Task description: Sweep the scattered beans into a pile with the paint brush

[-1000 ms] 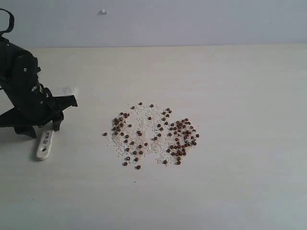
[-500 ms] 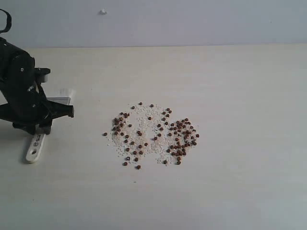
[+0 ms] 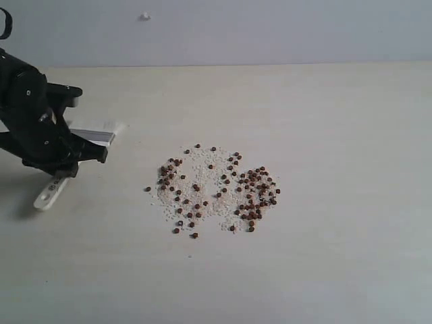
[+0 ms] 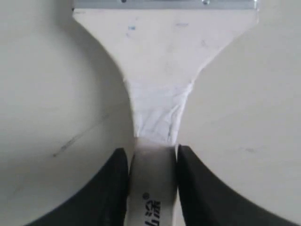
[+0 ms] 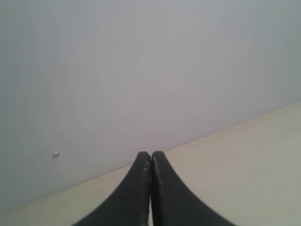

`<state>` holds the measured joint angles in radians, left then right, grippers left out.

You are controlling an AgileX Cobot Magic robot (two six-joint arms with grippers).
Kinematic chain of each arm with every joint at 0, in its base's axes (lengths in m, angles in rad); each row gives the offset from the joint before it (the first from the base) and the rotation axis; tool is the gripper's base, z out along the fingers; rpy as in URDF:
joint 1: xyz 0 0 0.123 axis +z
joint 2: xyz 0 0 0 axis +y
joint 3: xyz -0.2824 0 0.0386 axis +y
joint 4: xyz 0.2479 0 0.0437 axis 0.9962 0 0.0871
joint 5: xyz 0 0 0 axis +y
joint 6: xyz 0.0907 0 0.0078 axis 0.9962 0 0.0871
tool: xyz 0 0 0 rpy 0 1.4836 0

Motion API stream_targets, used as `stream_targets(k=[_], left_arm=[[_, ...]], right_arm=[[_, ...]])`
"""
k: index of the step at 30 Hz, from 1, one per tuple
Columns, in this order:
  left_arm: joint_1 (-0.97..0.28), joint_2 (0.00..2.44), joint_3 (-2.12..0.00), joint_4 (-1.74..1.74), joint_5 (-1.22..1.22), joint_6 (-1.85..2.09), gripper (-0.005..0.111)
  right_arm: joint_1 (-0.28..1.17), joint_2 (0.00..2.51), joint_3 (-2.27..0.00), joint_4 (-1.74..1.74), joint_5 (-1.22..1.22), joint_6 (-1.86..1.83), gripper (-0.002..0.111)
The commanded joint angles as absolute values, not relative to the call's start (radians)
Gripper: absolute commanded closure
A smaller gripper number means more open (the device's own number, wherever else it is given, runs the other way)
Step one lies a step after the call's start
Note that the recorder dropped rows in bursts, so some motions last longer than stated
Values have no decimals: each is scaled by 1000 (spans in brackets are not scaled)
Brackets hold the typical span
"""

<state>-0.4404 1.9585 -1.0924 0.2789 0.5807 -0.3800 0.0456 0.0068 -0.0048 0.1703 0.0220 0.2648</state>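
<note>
Tightly, black left fingers (image 4: pixel 113 188) pinch the wide flat cream-handled paint brush (image 4: pixel 160 61).
It is at the pale worktop's (image 3: pixel 337 135) left, well apart from the tiny brown beans (image 3: pixel 254 194); black right fingers (image 5: pixel 138 188) are pressed together, empty.

Wide, pale cream surface (image 3: pixel 337 121), matte and flat, running back to a grey wall. Right in the middle sit the beans (image 3: pixel 254 194), small reddish-brown dots spread loosely over a rough round patch. They are thicker on the right side of the patch, where many touch or nearly touch, and thinner on the left, where they lie apart. Under and between them, a dusting of white grains (image 3: pixel 202 162), densest toward the middle. One lone bean (image 3: pixel 147 189) sits just off the left edge. In the left wrist view there's a faint dark streak (image 4: pixel 77 137) on the surface.
</note>
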Motion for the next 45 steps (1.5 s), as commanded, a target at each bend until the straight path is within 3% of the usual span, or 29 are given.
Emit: stream_targets(k=[1,17,23,30,39,45], left_arm=[[-439,1947,-1109,276,574,-317,107],[-439,1947,-1221,270,673,-129,107],[-439,1947,-1247,270,727,-69,107],[-439,1947,-1260,259,734,-59,107],[-439,1948,-1409,105,912,84,107],[-439,1948,-1477,90,1013,120,107]], right_arm=[[47,0,0,174,21,264,108],[47,0,0,174,21,264,108],[47,0,0,174,-147,264,108],[47,0,0,174,-152,264,108],[47,10,0,202,-303,266,108],[47,143,-26,14,-336,280,108]])
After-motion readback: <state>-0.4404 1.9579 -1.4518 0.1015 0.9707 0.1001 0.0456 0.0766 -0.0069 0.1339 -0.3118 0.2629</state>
